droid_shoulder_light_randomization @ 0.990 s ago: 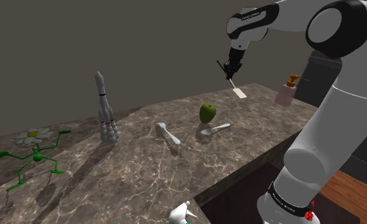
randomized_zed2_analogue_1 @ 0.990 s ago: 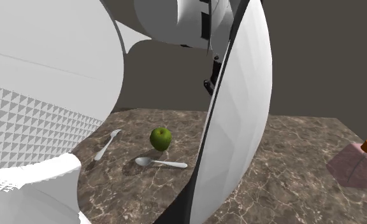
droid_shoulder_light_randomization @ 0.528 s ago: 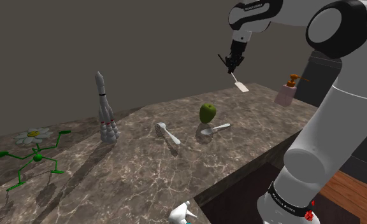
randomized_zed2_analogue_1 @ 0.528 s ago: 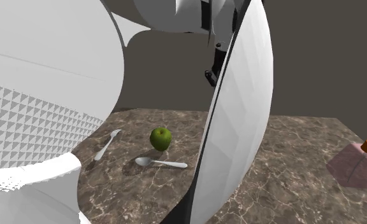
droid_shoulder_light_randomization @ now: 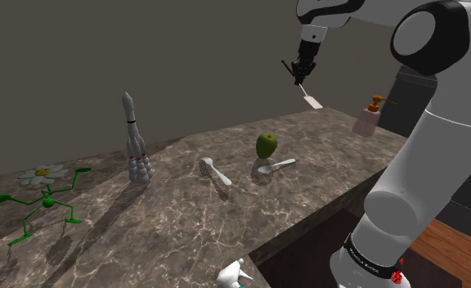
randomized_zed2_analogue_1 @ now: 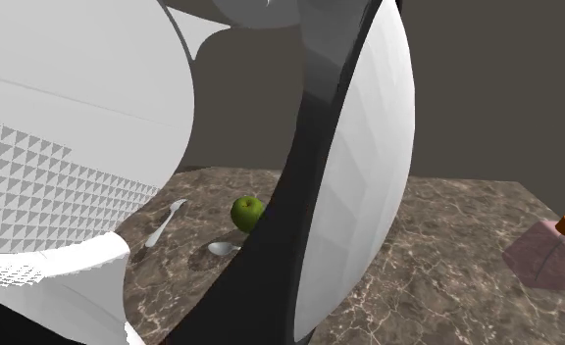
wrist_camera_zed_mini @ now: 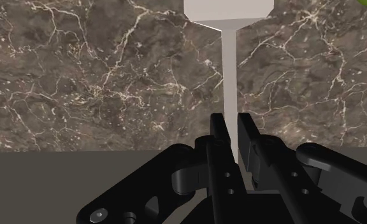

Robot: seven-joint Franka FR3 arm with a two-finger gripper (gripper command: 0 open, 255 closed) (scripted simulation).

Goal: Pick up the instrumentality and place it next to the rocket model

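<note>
You had a brown, white-veined marble counter [droid_shoulder_light_randomization: 185,217] under a plain dull taupe wall [droid_shoulder_light_randomization: 144,49]. Beyond the counter's edge, at the shoulder view's lower right, you saw reddish wood floor [droid_shoulder_light_randomization: 463,262]. Light was even and dim.

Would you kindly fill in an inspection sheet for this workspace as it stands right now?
Surface: dark veined marble counter, nothing spilled on it.
Job's things: white spatula held in the air over the counter's far end; grey rocket model upright, far off toward the shoulder view's left.
Clutter: green apple, spoon, small utensil, green stick-legged toy, flower, pink soap bottle.
Grippers: gripper shut on the spatula's thin handle, blade hanging down.
Cables: nothing seen.
Surroundings: plain grey-brown wall; wooden floor beside the stand.
</note>
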